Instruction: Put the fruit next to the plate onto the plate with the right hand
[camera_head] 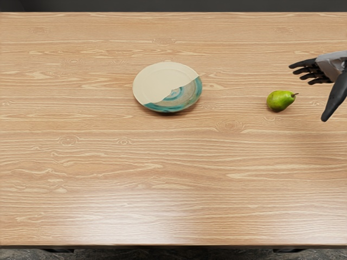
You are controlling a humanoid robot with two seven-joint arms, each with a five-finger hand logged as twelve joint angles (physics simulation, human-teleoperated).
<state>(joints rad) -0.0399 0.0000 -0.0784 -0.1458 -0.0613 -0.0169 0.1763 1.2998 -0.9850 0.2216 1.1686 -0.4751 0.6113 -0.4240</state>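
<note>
Light wood-grain bench (162, 189) filled almost the whole head view. The plate (162, 81) sat in the far half, slightly left of centre. It was round, plain cream over its far-left part, with teal and green rings on its near-right part.

The pear (280, 100) lay on the bench to the right of the plate, well apart from it and a touch nearer. It was small and green, on its side, with the stem pointing right. So the fruit was on bare wood, not on the plate.

The right hand (325, 67) showed at the right edge of the view, with only the hand and a bit of grey wrist visible. It was right of the pear and slightly farther back, near it but not touching. The dark fingers (304, 64) were released, spread apart and pointing left toward the middle of the bench, grasping nothing. One longer dark digit, probably the thumb (335, 97), hung toward the near side, its tip just right of the pear with clear wood between them. Whether the hand hovered high or low over the bench could not be told from this single angle.
</note>
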